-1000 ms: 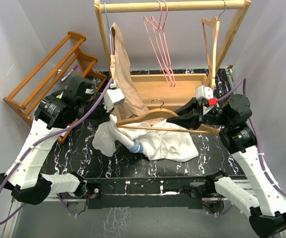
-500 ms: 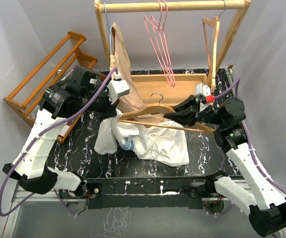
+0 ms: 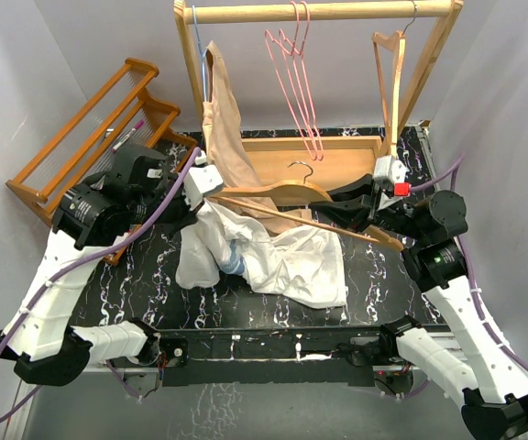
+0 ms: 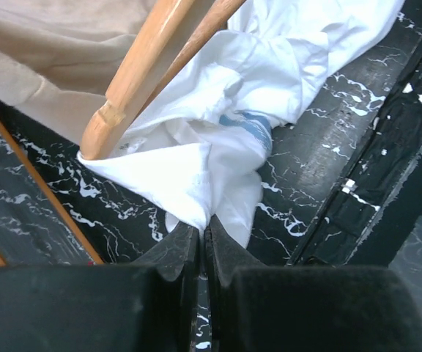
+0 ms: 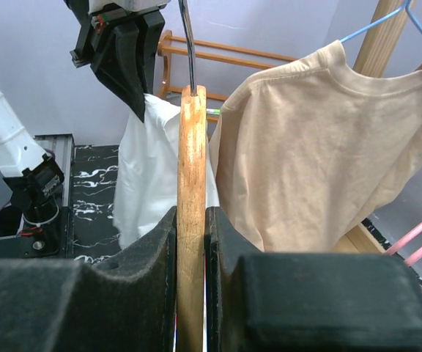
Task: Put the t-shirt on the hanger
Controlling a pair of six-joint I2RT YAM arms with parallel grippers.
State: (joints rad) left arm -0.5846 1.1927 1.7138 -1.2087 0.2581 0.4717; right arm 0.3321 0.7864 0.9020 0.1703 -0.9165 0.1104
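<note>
currently the white t-shirt [image 3: 287,261] lies bunched on the bench [image 3: 145,293], one edge lifted, pinched in the clenched left jaws. right jaws clamp the wooden hanger [image 3: 278,191] near its hook, far tip touching the cloth. likely best: hold the opening taut, feed the tip inside, steer clear of the beige shirt [image 3: 223,137].

t-shirt [image 3: 291,261] — matt soft cloth | hanger [image 3: 273,194] — smooth wood | table [image 3: 379,280] glossy marbled
</note>
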